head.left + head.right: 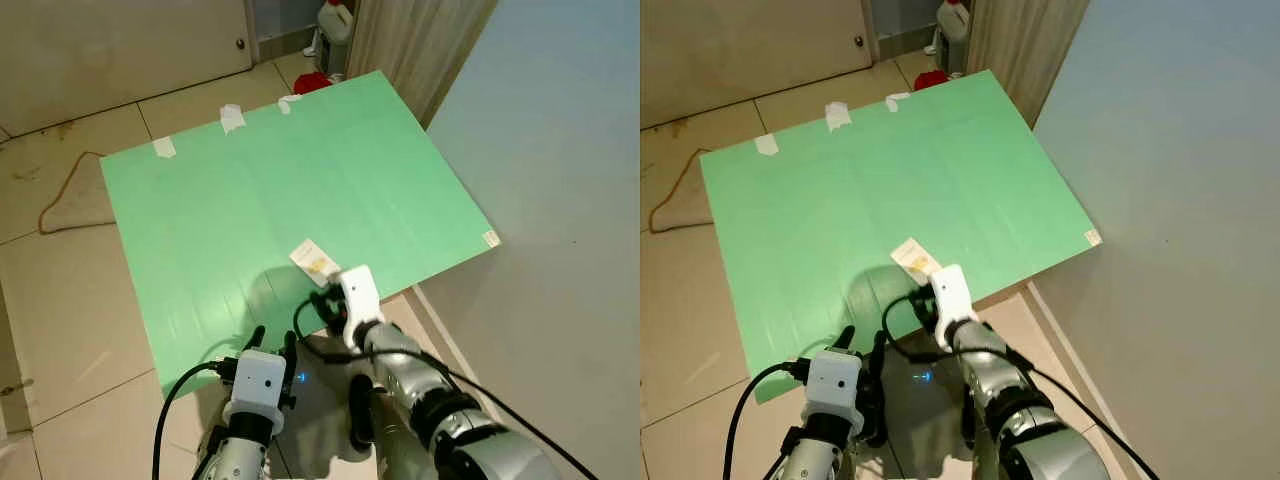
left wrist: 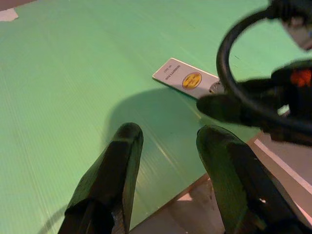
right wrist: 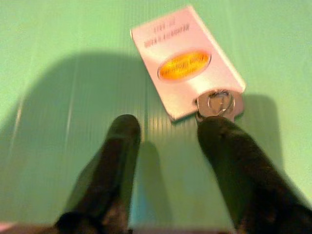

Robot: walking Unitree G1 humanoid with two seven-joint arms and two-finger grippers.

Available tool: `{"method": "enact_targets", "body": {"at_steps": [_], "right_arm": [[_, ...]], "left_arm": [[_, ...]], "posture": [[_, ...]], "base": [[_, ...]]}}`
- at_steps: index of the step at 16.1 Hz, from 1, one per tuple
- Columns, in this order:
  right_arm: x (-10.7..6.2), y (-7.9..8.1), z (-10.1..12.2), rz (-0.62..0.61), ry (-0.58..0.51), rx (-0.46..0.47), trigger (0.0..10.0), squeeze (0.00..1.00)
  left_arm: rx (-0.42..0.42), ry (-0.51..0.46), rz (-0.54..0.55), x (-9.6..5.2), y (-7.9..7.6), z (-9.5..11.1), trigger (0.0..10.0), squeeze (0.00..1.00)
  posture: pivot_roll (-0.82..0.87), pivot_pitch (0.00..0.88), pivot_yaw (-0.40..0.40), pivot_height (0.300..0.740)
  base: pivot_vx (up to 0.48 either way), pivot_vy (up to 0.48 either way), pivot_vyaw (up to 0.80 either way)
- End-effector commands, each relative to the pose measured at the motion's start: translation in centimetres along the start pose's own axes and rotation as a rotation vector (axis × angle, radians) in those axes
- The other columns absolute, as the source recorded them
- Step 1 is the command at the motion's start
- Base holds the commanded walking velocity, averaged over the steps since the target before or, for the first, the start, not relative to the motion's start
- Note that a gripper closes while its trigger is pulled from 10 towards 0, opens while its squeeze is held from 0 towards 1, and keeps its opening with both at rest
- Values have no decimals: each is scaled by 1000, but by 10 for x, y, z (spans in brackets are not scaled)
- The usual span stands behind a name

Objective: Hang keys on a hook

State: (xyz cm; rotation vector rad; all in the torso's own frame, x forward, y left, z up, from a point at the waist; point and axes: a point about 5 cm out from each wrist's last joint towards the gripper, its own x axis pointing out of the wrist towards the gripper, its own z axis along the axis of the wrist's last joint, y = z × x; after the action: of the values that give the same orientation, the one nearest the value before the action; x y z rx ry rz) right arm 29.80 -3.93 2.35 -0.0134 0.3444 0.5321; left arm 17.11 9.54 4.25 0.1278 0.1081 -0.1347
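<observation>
Right pincer (image 3: 168, 146), fingers spread, hovers at the white rectangular key tag (image 3: 185, 63); it should straddle the metal ring (image 3: 219, 103) on the green counter (image 1: 250, 200) before pinching.

the board (image 1: 300, 190) is flat mint green, with white tape scraps (image 1: 231, 117) along its far edge. the key tag (image 3: 187, 63) is pale white with an orange-yellow oval and small dark lettering; its key ring (image 3: 218, 104) is silver. the right gripper (image 3: 168, 139) has black fingers. the floor tiles (image 1: 60, 300) are beige, the cord (image 1: 62, 195) orange, the wall (image 1: 560, 200) pale grey-blue.
</observation>
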Motion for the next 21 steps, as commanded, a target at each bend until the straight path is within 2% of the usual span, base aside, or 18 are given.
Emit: {"method": "enact_targets", "body": {"at_steps": [1, 6, 7, 8, 9, 11, 15, 21], "right_arm": [[10, 28, 16, 61, -55, 2, 10000, 1000], [11, 8, 20, -61, -33, -14, 10000, 1000], [11, 6, 19, -81, -23, -14, 10000, 318], [12, 5, 18, -93, -9, -3, 10000, 0], [12, 5, 17, -96, -3, 2, 10000, 0], [11, 4, 10, -138, 47, 72, 10000, 0], [10, 10, 1, -136, 97, 167, 10000, 0], [13, 18, 4, -109, 80, 180, 10000, 0]], "left_arm": [[-13, 33, 11, -6, -3, -7, 10000, 0], [-14, 31, 16, -10, -3, -5, 10000, 0], [-13, 31, 17, -11, -3, -5, 10000, 0], [-11, 32, 18, -13, -2, -4, 10000, 0], [-11, 32, 19, -14, -2, -4, 10000, 0], [-5, 41, 21, -18, 0, -5, 10000, 0], [0, 47, 20, -21, 1, -4, 10000, 0], [-4, 44, 19, -18, -1, -3, 10000, 0]], "posture": [[66, 361, -68, 740], [103, 360, -72, 740], [118, 365, -67, 740], [126, 367, -65, 740], [128, 368, -64, 740], [143, 376, -60, 740], [144, 381, -59, 740], [136, 388, -63, 740]], "base": [[0, 0, 0], [0, 0, 0], [0, 0, 0], [0, 0, 0], [0, 0, 0], [0, 0, 0], [0, 0, 0], [0, 0, 0]]}}
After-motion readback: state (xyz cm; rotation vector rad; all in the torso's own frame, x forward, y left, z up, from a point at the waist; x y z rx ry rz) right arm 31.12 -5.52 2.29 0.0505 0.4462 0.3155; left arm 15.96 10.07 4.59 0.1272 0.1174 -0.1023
